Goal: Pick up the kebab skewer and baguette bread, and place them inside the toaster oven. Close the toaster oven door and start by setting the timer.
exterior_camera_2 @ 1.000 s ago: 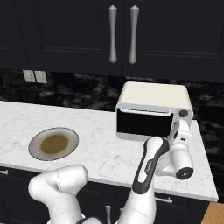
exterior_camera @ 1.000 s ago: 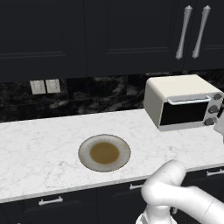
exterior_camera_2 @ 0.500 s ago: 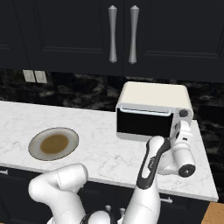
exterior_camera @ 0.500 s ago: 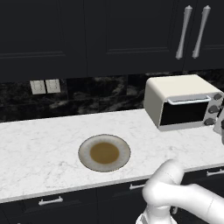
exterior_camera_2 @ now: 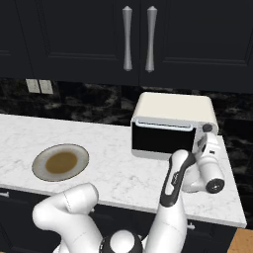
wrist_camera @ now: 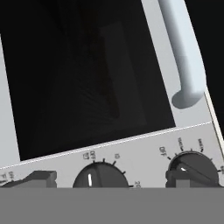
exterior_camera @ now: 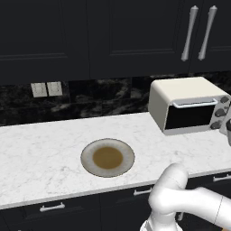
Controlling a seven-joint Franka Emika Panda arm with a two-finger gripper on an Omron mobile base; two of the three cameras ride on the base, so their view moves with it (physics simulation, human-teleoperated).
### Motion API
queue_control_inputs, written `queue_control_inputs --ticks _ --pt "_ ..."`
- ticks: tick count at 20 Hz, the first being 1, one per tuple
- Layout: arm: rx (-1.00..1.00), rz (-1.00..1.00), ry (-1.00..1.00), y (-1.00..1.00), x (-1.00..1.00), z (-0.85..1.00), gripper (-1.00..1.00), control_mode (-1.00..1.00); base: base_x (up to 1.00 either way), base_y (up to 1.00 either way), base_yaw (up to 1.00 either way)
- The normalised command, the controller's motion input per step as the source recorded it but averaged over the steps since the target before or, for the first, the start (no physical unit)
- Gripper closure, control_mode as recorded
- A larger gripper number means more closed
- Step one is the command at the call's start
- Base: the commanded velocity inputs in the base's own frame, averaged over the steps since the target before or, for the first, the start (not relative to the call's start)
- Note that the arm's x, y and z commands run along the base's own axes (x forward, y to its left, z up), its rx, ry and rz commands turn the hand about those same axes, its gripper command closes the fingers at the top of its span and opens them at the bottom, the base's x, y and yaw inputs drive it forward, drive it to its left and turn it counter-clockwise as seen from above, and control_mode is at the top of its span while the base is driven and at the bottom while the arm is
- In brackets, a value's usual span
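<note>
My fingers (exterior_camera_2: 201,144) sit at the knobs (wrist_camera: 94,176) of the toaster oven (exterior_camera_2: 173,125); spread or pressed together, I cannot tell. The toaster oven door (exterior_camera: 188,115) looks shut.

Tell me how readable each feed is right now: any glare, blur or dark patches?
Left base view: sharp, evenly lit, no glare on the plate. Right base view: equally crisp; toaster oven door glass reads near black. Hand view: rolled sideways and very close; glass dark, interior unreadable, knob markings tiny but legible, handle evenly shaded.
</note>
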Motion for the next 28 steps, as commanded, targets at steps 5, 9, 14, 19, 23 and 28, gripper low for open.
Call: queue_control_inputs --ticks 5,9,14,19,23,28 --pt "-0.02 -0.03 0.0 -0.02 0.11 -0.12 -1.0 -1.0 0.0 0.0 0.0" --pt "-0.01 -0.01 0.0 0.0 0.17 -0.07 -1.0 -1.0 0.0 0.0 0.0" --pt "-0.01 -0.01 0.0 -0.01 0.13 -0.08 -1.0 -1.0 0.0 0.0 0.0" --pt "-0.02 -0.02 0.0 -0.08 0.18 -0.15 -1.0 -1.0 0.0 0.0 0.0" --pt "-0.02 -0.01 0.0 -0.13 0.17 -0.1 -1.0 -1.0 0.0 0.0 0.0" --pt "-0.02 -0.02 0.0 -0.05 0.09 -0.03 -1.0 -1.0 0.0 0.0 0.0"
